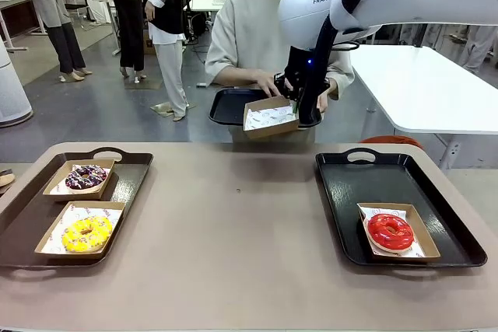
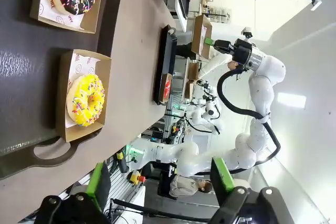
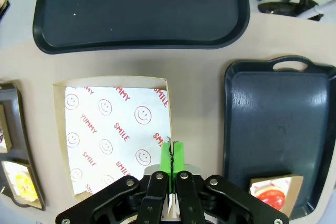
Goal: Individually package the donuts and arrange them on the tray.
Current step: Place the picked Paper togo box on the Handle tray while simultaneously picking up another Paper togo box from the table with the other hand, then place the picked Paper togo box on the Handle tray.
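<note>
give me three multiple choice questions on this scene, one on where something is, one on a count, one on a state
1. Where is the red donut?
A. in a box on the right tray
B. in a box on the left tray
C. bare on the table

2. How many donuts lie on the left tray?
A. one
B. two
C. three

3. What is the right gripper doing?
A. hanging open over the table
B. shut on a donut
C. shut on the wall of the empty box

Answers:
1. A, the front view shows it boxed on the tray at the right.
2. B, the purple donut and the yellow donut each sit in a box there.
3. C, the right wrist view shows the green pads pinched together on the box edge, with only printed paper inside.
</note>
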`<act>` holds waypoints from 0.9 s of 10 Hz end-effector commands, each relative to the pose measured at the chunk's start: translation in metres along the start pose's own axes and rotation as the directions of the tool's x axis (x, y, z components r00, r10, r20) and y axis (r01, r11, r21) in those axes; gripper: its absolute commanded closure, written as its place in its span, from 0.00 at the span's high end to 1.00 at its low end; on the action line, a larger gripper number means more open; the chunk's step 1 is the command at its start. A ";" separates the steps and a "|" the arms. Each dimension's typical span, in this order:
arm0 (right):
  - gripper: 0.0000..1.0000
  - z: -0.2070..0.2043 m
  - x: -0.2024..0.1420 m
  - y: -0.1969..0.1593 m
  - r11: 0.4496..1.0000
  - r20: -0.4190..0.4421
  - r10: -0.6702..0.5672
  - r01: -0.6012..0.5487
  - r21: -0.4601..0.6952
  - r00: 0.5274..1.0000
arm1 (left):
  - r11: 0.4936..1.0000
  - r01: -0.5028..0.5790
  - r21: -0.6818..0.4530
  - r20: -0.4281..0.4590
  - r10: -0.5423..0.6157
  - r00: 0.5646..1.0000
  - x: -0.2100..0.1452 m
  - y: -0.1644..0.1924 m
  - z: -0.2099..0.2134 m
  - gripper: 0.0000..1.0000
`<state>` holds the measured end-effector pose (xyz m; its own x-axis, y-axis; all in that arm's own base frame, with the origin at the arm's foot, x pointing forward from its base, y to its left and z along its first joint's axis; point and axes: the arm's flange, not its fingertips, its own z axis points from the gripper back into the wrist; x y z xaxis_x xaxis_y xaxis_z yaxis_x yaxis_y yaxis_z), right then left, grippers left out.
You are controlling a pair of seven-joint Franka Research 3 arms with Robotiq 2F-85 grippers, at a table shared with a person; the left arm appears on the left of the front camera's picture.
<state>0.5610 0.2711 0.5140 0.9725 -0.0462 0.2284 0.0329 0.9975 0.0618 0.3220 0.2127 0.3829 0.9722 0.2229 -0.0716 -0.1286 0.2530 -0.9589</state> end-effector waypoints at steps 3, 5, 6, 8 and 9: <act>0.00 0.000 0.000 -0.001 1.000 0.000 0.000 0.000 -0.001 1.000 | 1.000 0.003 -0.009 -0.001 -0.003 1.000 -0.002 0.000 0.002 1.00; 0.00 0.000 0.000 -0.001 1.000 0.000 0.000 0.000 -0.001 1.000 | 1.000 0.003 -0.009 -0.001 -0.003 1.000 -0.002 0.000 0.002 1.00; 0.00 0.000 0.000 -0.001 1.000 0.000 0.000 0.000 -0.001 1.000 | 1.000 0.003 -0.009 -0.001 -0.003 1.000 -0.002 0.000 0.002 1.00; 0.00 0.000 0.000 -0.001 1.000 0.000 0.000 0.000 -0.001 1.000 | 1.000 0.003 -0.009 -0.001 -0.003 1.000 -0.002 0.000 0.002 1.00; 0.00 0.000 0.000 -0.001 1.000 0.000 0.000 0.000 -0.001 1.000 | 1.000 0.003 -0.009 -0.001 -0.003 1.000 -0.002 0.000 0.002 1.00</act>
<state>0.5610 0.2711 0.5139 0.9725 -0.0462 0.2282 0.0329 0.9976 0.0617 0.3220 0.2127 0.3829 0.9722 0.2228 -0.0716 -0.1286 0.2529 -0.9589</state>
